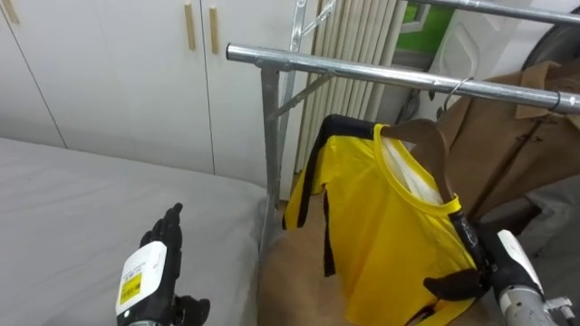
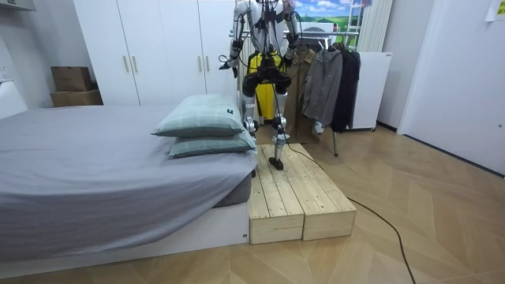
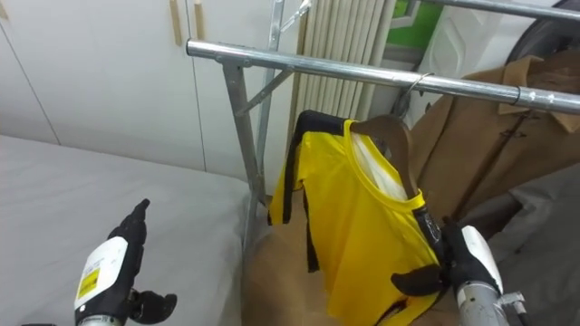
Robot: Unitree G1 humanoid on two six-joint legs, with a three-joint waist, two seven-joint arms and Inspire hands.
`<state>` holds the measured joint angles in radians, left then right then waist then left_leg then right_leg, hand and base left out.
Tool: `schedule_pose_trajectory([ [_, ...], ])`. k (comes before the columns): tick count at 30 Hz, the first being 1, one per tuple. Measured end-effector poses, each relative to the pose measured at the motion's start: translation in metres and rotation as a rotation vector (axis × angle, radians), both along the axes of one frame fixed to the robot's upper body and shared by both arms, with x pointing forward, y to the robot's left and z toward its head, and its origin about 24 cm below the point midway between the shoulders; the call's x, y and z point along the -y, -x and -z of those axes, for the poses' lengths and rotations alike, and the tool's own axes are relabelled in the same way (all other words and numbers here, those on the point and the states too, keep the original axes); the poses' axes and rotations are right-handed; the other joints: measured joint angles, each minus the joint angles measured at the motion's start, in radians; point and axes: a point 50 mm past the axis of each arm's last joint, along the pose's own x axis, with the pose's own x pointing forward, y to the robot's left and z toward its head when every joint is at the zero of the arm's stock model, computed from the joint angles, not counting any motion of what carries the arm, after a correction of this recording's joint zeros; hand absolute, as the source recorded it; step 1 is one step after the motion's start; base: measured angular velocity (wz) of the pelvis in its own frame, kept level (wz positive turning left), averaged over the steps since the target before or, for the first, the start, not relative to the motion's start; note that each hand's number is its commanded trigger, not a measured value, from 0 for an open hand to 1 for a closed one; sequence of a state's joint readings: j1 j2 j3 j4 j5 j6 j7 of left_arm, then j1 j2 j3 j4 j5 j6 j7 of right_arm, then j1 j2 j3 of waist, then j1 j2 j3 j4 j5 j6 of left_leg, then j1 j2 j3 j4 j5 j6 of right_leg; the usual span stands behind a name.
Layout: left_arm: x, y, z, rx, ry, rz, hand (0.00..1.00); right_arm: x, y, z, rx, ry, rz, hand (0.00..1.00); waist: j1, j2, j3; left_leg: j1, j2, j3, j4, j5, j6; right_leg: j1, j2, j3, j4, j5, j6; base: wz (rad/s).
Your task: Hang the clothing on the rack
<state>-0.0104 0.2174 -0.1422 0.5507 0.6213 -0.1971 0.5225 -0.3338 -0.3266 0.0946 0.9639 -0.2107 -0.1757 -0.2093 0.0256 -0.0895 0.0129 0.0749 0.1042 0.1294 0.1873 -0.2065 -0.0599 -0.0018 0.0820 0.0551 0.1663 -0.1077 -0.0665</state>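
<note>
Fingers [image 1: 450, 286] of right hand [image 1: 497, 261] on yellow shirt [image 1: 381, 217]

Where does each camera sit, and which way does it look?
Left eye view: on the robot's head, looking down at the rail and yellow shirt; left hand lower left, right hand at the shirt.
Right eye view: beside it, same scene, same hands.
Room view: across the room, looking along the bed at the robot, its head out of view.
Shared: all three show the yellow shirt.
</note>
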Motion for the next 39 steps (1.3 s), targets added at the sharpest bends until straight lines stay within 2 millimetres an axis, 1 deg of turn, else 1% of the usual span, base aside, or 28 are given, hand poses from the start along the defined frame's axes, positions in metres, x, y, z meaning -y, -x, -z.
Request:
schedule_pose_trajectory([
  [8,-0.001,-0.003,-0.004,0.043,-0.004,-0.018,0.0,-0.002,-0.001,-0.002,0.025,0.001,0.009,0.0,0.001,0.001,-0.0004,-0.01,0.0,0.001,0.0,0.0,0.0,-0.012,0.002,0.001,0.002,0.0,0.0,0.0],
  [15,0.0,-0.01,-0.011,0.086,-0.005,-0.022,0.0,-0.006,-0.003,-0.007,0.056,-0.001,-0.009,0.0,0.0,0.005,-0.0019,-0.011,0.001,0.006,-0.001,0.0,0.0,-0.015,0.003,0.009,0.002,0.0,0.0,-0.03],
  [23,0.003,-0.012,-0.015,0.115,0.0,-0.014,0.0,-0.008,0.001,-0.008,0.083,0.024,-0.016,0.0,0.0,0.007,-0.0018,-0.013,0.001,0.007,-0.001,0.0,0.0,-0.019,0.004,0.011,0.004,0.0,0.0,0.0],
  [26,0.004,-0.012,-0.017,0.134,0.004,-0.005,0.0,-0.011,0.007,-0.007,0.095,0.024,-0.028,0.0,0.0,0.009,-0.0022,-0.014,0.001,0.008,-0.001,0.0,0.0,-0.02,0.003,0.009,0.004,0.0,0.0,0.0],
  [29,0.004,-0.012,-0.017,0.134,0.006,-0.007,0.0,-0.014,0.012,-0.009,0.124,0.024,-0.037,0.0,-0.001,0.011,-0.0039,-0.022,0.001,0.008,0.0,0.0,0.0,-0.027,0.004,0.007,0.005,0.0,0.0,0.0],
  [34,0.005,-0.013,-0.021,0.158,0.008,-0.005,0.0,-0.019,0.018,-0.016,0.185,0.01,-0.04,0.0,-0.006,0.021,-0.0101,-0.029,0.001,0.009,0.0,0.0,0.0,-0.032,0.004,0.01,0.008,0.0,0.0,-0.01],
  [39,0.007,-0.014,-0.023,0.181,0.011,-0.01,0.0,-0.029,0.017,-0.019,0.225,-0.035,-0.027,0.0,-0.021,0.022,-0.0105,-0.018,0.002,0.012,-0.004,0.0,0.0,-0.03,0.006,0.023,0.018,0.0,0.0,-0.07],
])
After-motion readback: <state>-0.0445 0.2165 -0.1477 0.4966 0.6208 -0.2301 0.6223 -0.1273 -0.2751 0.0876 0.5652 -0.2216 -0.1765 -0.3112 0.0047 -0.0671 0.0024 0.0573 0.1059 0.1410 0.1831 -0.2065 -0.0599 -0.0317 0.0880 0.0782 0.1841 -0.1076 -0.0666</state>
